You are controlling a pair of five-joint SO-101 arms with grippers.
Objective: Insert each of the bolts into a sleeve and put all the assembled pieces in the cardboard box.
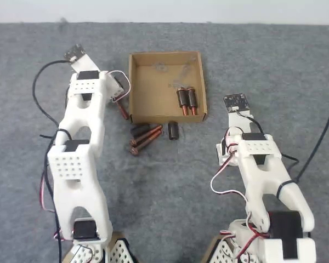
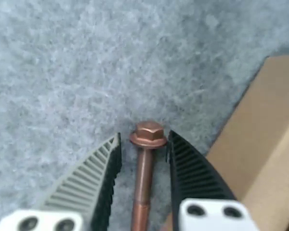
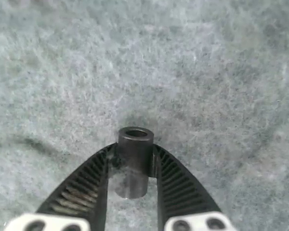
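Observation:
My left gripper (image 2: 144, 140) is closing on a copper bolt (image 2: 147, 135), whose hex head sticks out past the fingertips; it lies just beside the left wall of the cardboard box (image 1: 153, 87). The same bolt (image 1: 122, 111) pokes out from under the left arm. My right gripper (image 3: 133, 150) is shut on a black sleeve (image 3: 134, 161), open end outward, over bare carpet right of the box. Two assembled pieces (image 1: 187, 99) lie inside the box. In front of the box lie two bolts (image 1: 145, 139) and two sleeves, one at the left (image 1: 140, 130) and one at the right (image 1: 172, 130).
Grey carpet (image 1: 170, 203) covers the table, with open room between the arms and at the far right. The left arm's cable (image 1: 41, 93) loops out to the left. The box wall (image 2: 265, 144) stands close to my left gripper.

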